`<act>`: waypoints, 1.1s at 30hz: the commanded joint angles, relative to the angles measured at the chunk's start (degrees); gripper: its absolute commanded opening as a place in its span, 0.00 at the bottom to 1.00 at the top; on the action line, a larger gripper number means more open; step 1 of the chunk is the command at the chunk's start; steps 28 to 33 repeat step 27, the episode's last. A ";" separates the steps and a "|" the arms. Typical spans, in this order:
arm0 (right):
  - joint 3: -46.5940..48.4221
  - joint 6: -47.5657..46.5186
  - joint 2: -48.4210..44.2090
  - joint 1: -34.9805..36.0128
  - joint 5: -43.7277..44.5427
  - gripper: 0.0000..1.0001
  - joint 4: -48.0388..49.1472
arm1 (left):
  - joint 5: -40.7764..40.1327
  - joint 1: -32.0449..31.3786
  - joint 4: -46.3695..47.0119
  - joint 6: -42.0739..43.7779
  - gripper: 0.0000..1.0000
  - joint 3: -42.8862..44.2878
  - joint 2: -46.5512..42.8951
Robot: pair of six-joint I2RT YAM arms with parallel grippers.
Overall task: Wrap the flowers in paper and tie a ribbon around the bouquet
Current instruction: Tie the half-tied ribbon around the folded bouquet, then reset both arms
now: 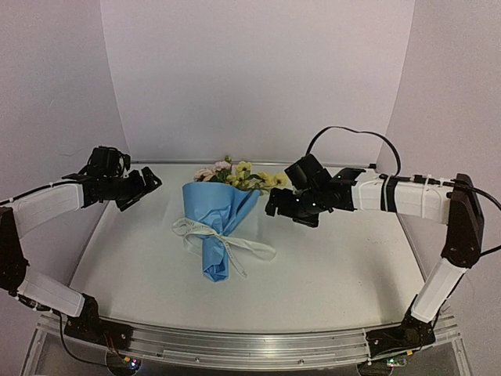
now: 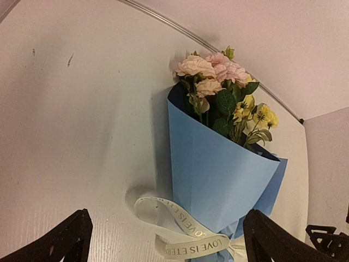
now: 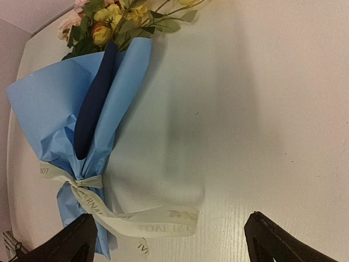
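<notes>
The bouquet point(image 1: 219, 223) lies on the table between my arms, a blue paper point(image 2: 218, 169) cone with its narrow end toward the near edge. Pink and yellow flowers point(image 2: 221, 87) stick out of its wide far rim. The cream ribbon point(image 2: 191, 243) is tied round the narrow neck, and its loops and tails rest on the table point(image 3: 152, 224). My left gripper point(image 1: 141, 192) hovers open to the left of the bouquet, touching nothing. To the right of the blossoms my right gripper point(image 1: 285, 211) also hangs open, with nothing between its fingers point(image 3: 272, 240).
The white table point(image 1: 352, 266) is closed in by pale backdrop walls point(image 1: 258, 78) at the back and sides. A metal rail point(image 1: 250, 345) carrying both arm bases runs along the near edge. A black cable point(image 1: 352, 133) arcs above the right arm.
</notes>
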 commanded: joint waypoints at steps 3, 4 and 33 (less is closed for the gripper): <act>0.35 -0.27 2.61 0.10 -9.60 0.98 3.73 | 5.52 0.10 3.84 0.00 1.00 -3.90 -0.80; -0.39 -0.18 1.74 -0.04 -8.87 0.98 4.15 | 5.93 0.11 4.64 -0.18 1.00 -4.30 -1.50; -8.90 -5.53 -21.68 -5.71 9.64 0.98 9.09 | -1.20 0.21 3.85 2.79 1.00 4.37 -2.32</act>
